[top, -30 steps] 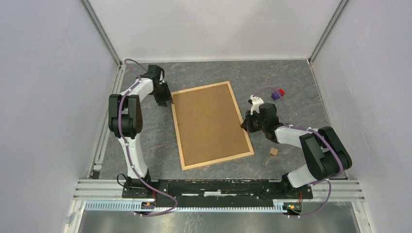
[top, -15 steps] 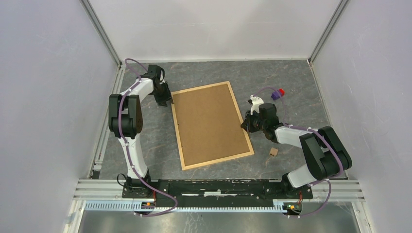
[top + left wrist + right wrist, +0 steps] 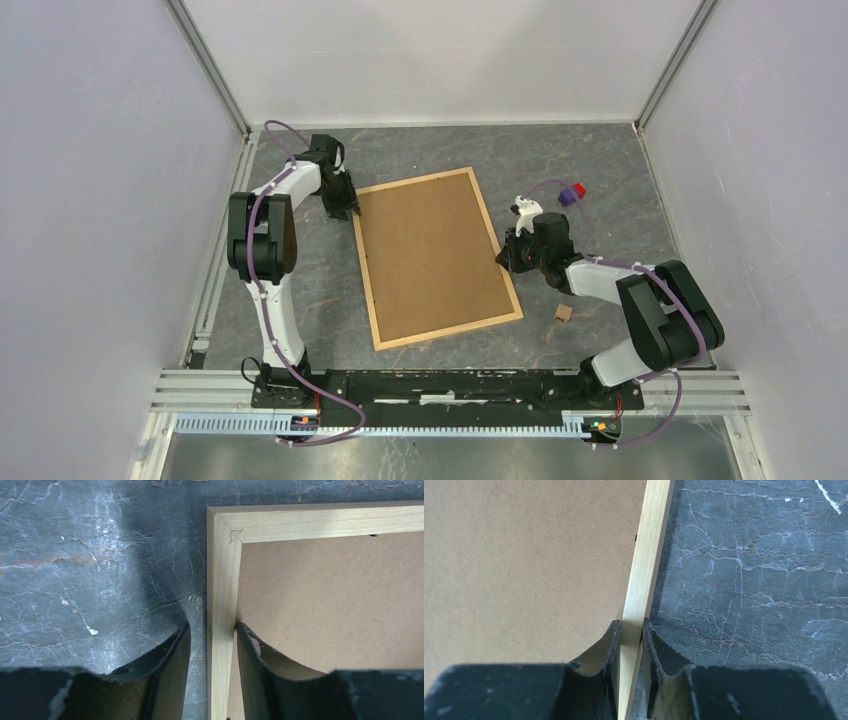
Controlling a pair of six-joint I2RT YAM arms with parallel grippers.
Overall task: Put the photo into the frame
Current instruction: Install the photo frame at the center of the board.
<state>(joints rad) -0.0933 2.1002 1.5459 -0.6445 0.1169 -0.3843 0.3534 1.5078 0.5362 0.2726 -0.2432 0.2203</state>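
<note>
The frame (image 3: pixel 432 258) lies back side up in the middle of the surface (image 3: pixel 620 160). Its long sides run away from us, slightly skewed, with the far end leaning left. We see thin strips of pale natural wood around a plain brown fibreboard panel. The left wrist view shows the mitre joint at the far-left corner.

The left pincer (image 3: pixel 346 209) stands at that corner, astride the left strip. Its jaws are parted wider than the strip: the inner finger (image 3: pixel 252 680) sits just at the strip's inner edge, and the outer one stands apart from the wood with grey surface showing between. It clasps nothing. The right pincer (image 3: pixel 504 256) is midway along the right long strip. The right wrist view shows both fingers (image 3: pixel 599 655) pressed against the wood, clamped on the frame.

Bare surface runs along every side of the frame, broadest at the far right. Only the top view shows a small wooden block (image 3: pixel 564 313) beside the near-right corner and a red-and-purple piece (image 3: pixel 571 191) farther back, both apart from the frame.
</note>
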